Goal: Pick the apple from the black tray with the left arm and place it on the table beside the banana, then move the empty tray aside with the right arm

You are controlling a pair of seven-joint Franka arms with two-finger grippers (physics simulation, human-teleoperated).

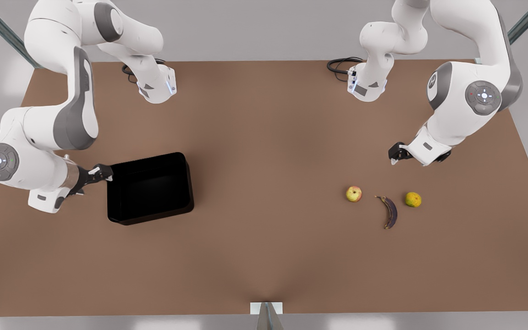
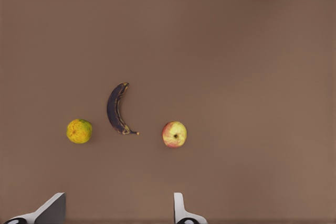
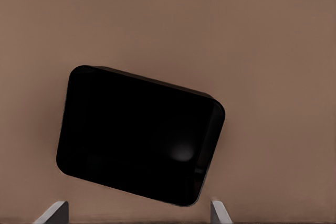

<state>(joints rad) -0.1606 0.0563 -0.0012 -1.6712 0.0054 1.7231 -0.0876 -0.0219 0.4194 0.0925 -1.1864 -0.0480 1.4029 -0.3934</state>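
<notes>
Seen from above: a matte brown surface [image 1: 264,256] with two white robot arms reaching in from the far edge.

At the front view's left, the right pincer [image 1: 103,173], just beside the short wall of the black tray [image 1: 150,188], above the surface; fingers spread wide in the right wrist view, the two pale tips [image 3: 52,212] far apart, holding nothing. Tray glossy, rectangular, rounded at the corners, lying empty and slightly skewed on the surface.

Middle of the surface bare.

Toward the front view's right, three small fruits in a loose row, none touching. First the apple [image 1: 354,194], round, yellow-green with a red blush, resting directly on the surface, well apart from the tray. Next the banana [image 1: 390,212], curved, dark purple-brown, near the apple. Last a yellow-orange citrus fruit [image 1: 413,199], just beyond the banana.

Above and behind the fruit, the left pincer [image 1: 395,155], raised clear of the surface and well apart from the apple; fingers [image 2: 181,211] spread wide in the left wrist view, empty, with apple [image 2: 174,134], banana [image 2: 116,109] and citrus [image 2: 79,131] below.
</notes>
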